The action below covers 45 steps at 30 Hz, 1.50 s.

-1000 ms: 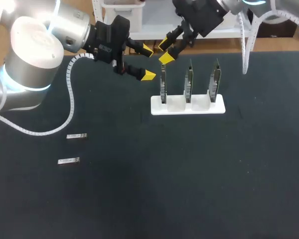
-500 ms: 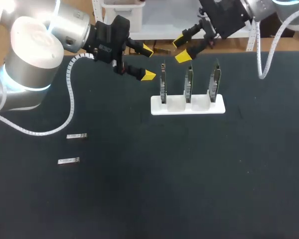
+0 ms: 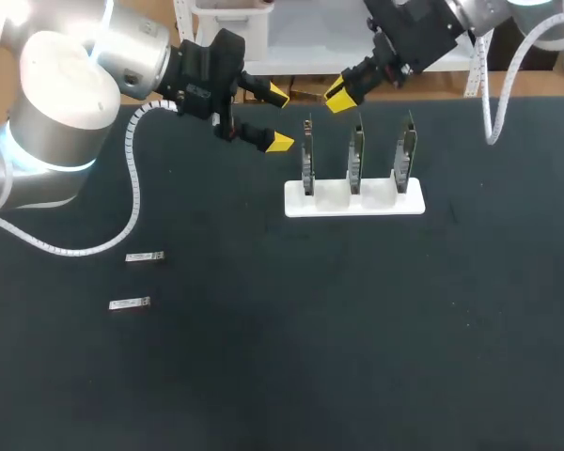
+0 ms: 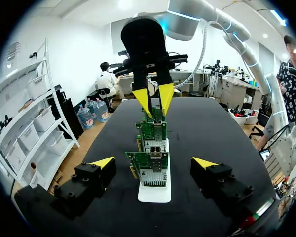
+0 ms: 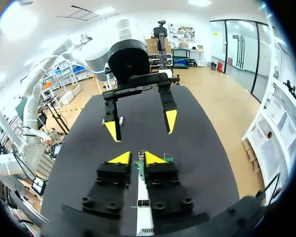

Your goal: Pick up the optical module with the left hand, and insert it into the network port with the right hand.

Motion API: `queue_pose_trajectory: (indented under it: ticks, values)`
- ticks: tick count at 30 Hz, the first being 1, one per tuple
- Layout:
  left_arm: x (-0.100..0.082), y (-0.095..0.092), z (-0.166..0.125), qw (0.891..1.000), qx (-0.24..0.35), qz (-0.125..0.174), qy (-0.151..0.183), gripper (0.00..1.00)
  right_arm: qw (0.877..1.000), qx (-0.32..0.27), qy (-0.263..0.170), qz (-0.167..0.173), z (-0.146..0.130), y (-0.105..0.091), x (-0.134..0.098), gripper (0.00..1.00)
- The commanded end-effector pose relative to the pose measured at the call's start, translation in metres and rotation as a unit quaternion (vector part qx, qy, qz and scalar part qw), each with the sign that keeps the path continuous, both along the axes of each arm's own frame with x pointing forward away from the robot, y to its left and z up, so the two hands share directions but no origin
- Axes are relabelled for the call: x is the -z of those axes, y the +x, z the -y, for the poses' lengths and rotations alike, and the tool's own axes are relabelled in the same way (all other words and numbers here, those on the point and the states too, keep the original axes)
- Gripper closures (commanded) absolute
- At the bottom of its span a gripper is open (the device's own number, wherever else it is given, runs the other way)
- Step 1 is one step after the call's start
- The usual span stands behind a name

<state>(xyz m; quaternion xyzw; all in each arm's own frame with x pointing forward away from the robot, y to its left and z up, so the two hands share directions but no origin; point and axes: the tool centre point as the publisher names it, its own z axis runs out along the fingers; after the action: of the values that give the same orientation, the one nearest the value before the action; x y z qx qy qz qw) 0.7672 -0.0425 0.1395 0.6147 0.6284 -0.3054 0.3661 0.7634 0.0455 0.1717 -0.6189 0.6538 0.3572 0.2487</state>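
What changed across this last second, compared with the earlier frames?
The right gripper pulled away from the leftmost card, moving right, then edged back left. Its fingers went from wide open to nearly closed, and nothing shows between them. Unchanged: the left gripper, open, left of the white stand; the stand's three cards; and the two optical modules lying on the table.

The silver-grey left arm [image 3: 70, 80] is ringed by a glowing blue band [image 3: 38, 162] and trailed by a white ribbed cable [image 3: 134, 178]. The left gripper [image 3: 279, 118] and right gripper [image 3: 340, 96] are formed of black, screw-studded blocks tipped with yellow wedge fingers [image 3: 280, 142].
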Motion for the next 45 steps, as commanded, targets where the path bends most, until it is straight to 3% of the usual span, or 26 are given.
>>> queue_pose_trajectory:
  ticks: [1, 18, 45]
  values:
    - [0.000, 0.001, 0.000, 1.000, 0.001, -0.001, 0.001, 0.00, 1.000, -0.008, -0.003, -0.005, -0.011, 0.007, 0.004, 1.00]
    - [0.000, 0.001, 0.000, 1.000, 0.001, -0.001, 0.001, 0.00, 1.000, -0.010, -0.008, -0.013, -0.036, 0.011, 0.018, 1.00]
    - [0.000, 0.001, 0.000, 1.000, 0.001, -0.001, 0.001, 0.00, 1.000, -0.006, -0.016, -0.024, -0.030, 0.009, 0.021, 1.00]
